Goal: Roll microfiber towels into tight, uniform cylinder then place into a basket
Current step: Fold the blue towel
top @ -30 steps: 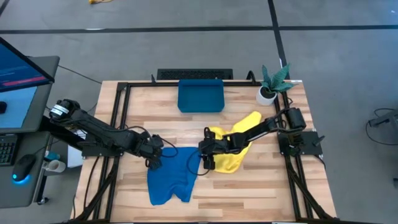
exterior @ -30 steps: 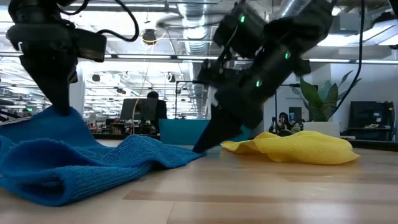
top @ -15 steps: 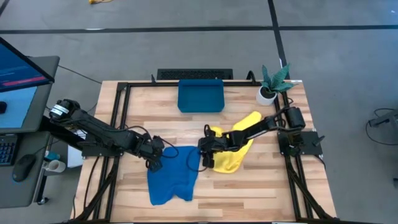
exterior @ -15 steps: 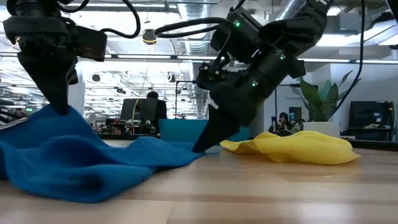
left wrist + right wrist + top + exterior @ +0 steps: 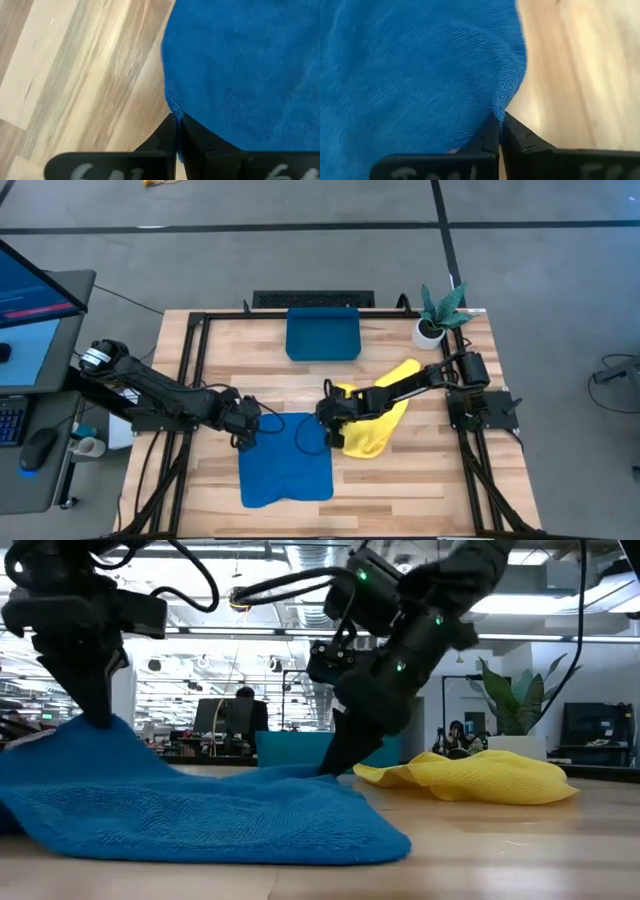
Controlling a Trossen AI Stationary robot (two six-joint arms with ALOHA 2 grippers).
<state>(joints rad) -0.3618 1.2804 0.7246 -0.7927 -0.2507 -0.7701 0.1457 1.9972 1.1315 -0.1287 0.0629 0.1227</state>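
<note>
Holding the blue towel (image 5: 287,472) flat mid-table, I have left gripper (image 5: 247,436) and right gripper (image 5: 327,432) each pinched on a far corner; nothing is rolled, the yellow towel (image 5: 378,418) lies crumpled, the basket (image 5: 322,335) empty

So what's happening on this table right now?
Both arms are working the blue towel. The left gripper is shut on one top corner and the right gripper is shut on the other, with the cloth spread nearly flat and not yet rolled. The yellow towel lies crumpled beside it, and the basket holds no towel.
</note>
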